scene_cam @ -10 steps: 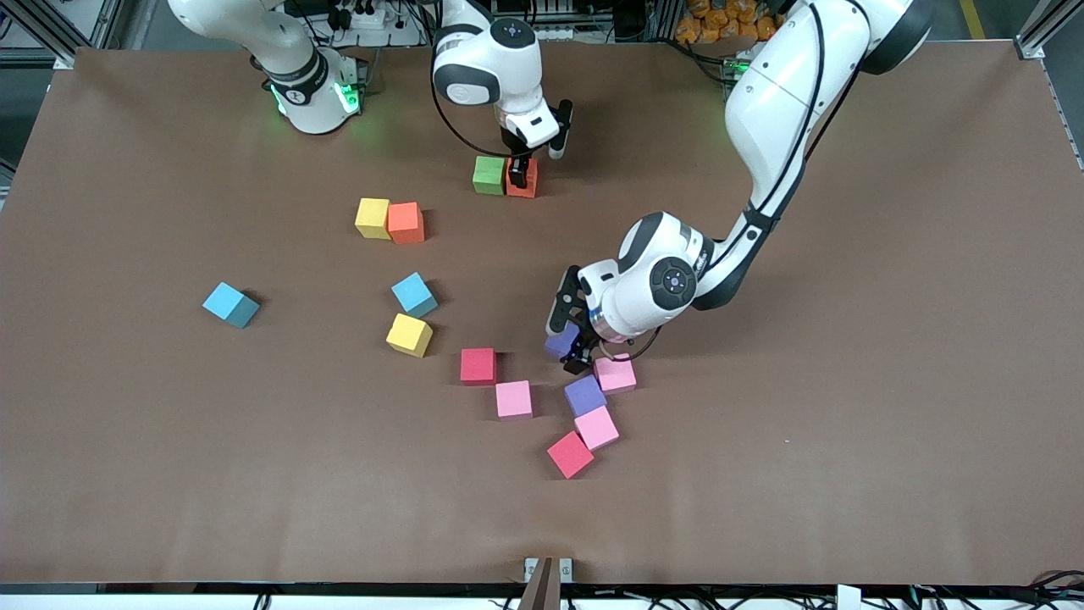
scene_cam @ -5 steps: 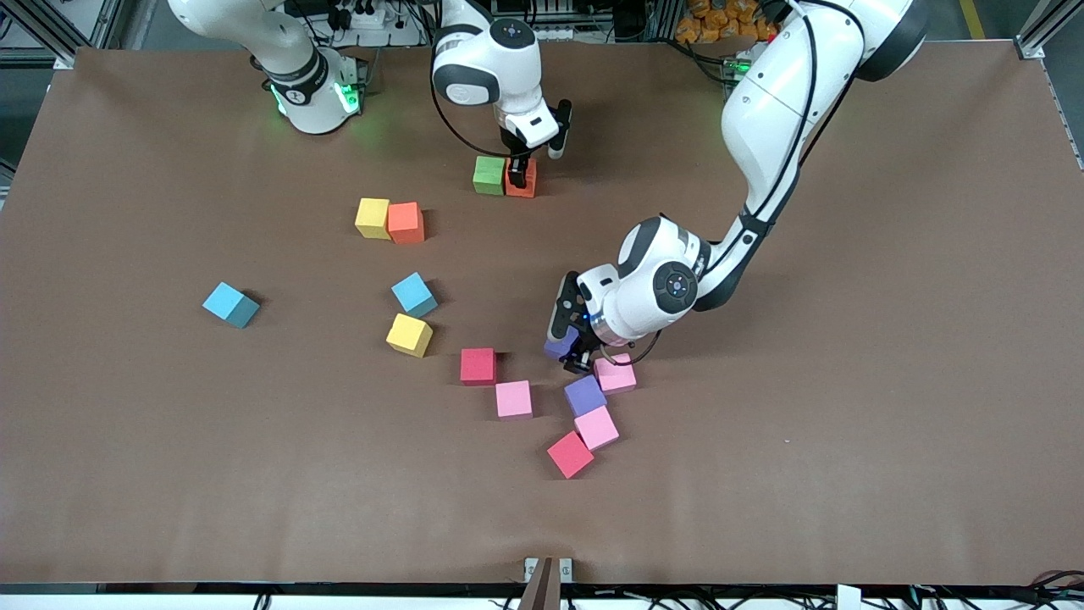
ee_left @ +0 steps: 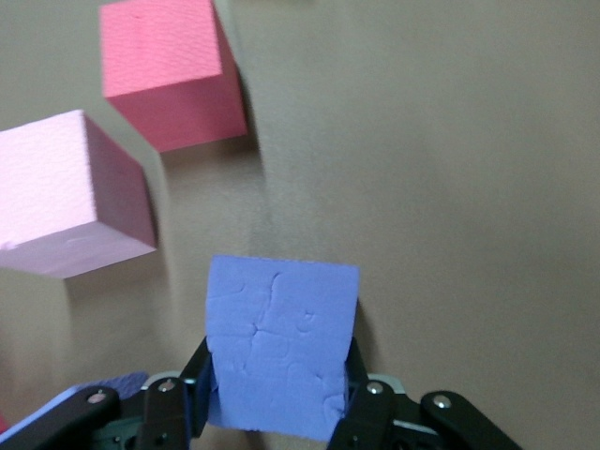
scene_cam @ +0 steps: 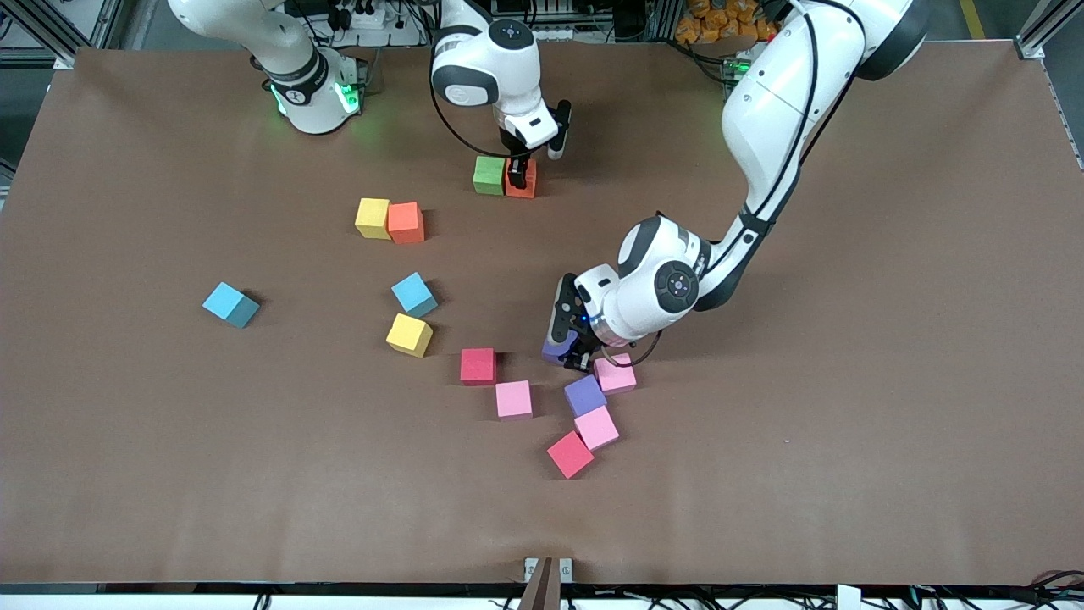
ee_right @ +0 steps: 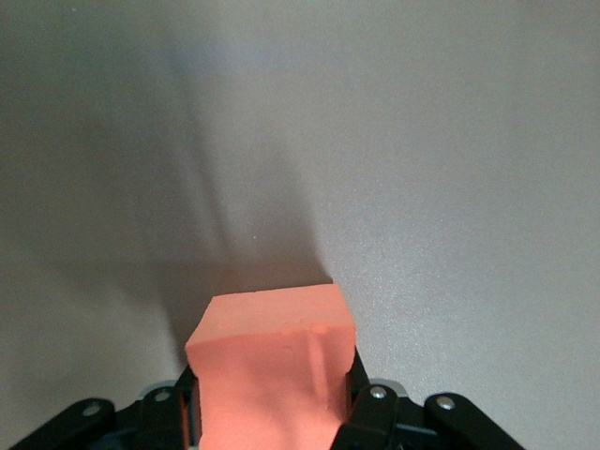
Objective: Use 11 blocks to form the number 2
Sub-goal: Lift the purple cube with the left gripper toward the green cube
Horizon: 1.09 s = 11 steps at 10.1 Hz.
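Note:
My left gripper [scene_cam: 570, 354] is shut on a purple block [scene_cam: 555, 347] at table level, beside a pink block [scene_cam: 615, 374]. In the left wrist view the purple block [ee_left: 281, 347] fills the jaws of the left gripper [ee_left: 278, 380]; a pink block [ee_left: 70, 197] and a red block [ee_left: 169, 84] lie close by. My right gripper [scene_cam: 518, 174] is shut on an orange block [scene_cam: 525, 181] that touches a green block [scene_cam: 489, 175] near the robots' bases. The right wrist view shows the orange block [ee_right: 272, 366] between the fingers of the right gripper [ee_right: 272, 398]. No number 2 shape shows.
Loose blocks lie about the table: a yellow [scene_cam: 373, 218] and orange [scene_cam: 406, 222] pair, two light blue [scene_cam: 229, 304] [scene_cam: 414, 294], a yellow [scene_cam: 410, 335], a red [scene_cam: 478, 366], a pink [scene_cam: 513, 399], then purple [scene_cam: 584, 395], pink [scene_cam: 597, 428] and red [scene_cam: 570, 455] in a row.
My left gripper has closed from open onto the purple block and settled slightly lower. The right arm has not moved.

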{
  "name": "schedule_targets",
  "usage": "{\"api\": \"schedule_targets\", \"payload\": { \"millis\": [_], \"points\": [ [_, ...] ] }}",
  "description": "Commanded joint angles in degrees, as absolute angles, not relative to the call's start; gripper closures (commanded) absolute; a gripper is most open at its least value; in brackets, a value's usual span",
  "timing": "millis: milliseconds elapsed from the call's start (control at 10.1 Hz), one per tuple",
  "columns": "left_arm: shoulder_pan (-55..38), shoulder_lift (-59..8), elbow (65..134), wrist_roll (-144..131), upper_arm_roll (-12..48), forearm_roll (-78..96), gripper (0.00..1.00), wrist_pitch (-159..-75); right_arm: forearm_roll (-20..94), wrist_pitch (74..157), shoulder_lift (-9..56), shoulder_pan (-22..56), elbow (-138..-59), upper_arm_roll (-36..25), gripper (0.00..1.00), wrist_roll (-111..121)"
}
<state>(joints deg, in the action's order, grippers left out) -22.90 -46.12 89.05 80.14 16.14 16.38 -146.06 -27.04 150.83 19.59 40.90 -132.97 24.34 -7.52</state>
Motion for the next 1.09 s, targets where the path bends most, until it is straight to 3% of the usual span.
{"api": "schedule_targets", "payload": {
  "millis": [0,99,596,794,894,993],
  "points": [
    [-21.9,-39.4,95.4,76.2,16.1,17.8,0.96,-145.6,-25.8,151.3,17.7,39.7,-134.6,24.8,1.0,-5.6],
    [-21.3,-36.9,98.1,73.4,16.1,17.9,1.0,-145.1,-25.7,151.3,17.7,39.5,-134.9,24.8,1.0,-4.8],
    [-18.8,-22.1,115.4,60.3,16.2,17.9,1.0,-144.9,-25.7,151.3,17.7,39.3,-135.1,24.8,1.0,-4.9],
    [-19.1,-19.1,120.6,54.9,16.3,17.8,1.0,-144.9,-25.7,151.3,17.7,39.3,-135.1,24.8,1.0,-5.4],
    [-18.8,-17.9,122.9,55.0,16.3,17.7,1.0,-145.0,-25.7,151.1,17.6,39.3,-135.1,24.8,0.82,-6.0],
    [-19.2,-16.7,124.9,55.0,16.6,17.7,1.0,-145.2,-25.7,151.1,17.6,39.3,-134.9,24.8,0.41,-6.1]
  ]
}}
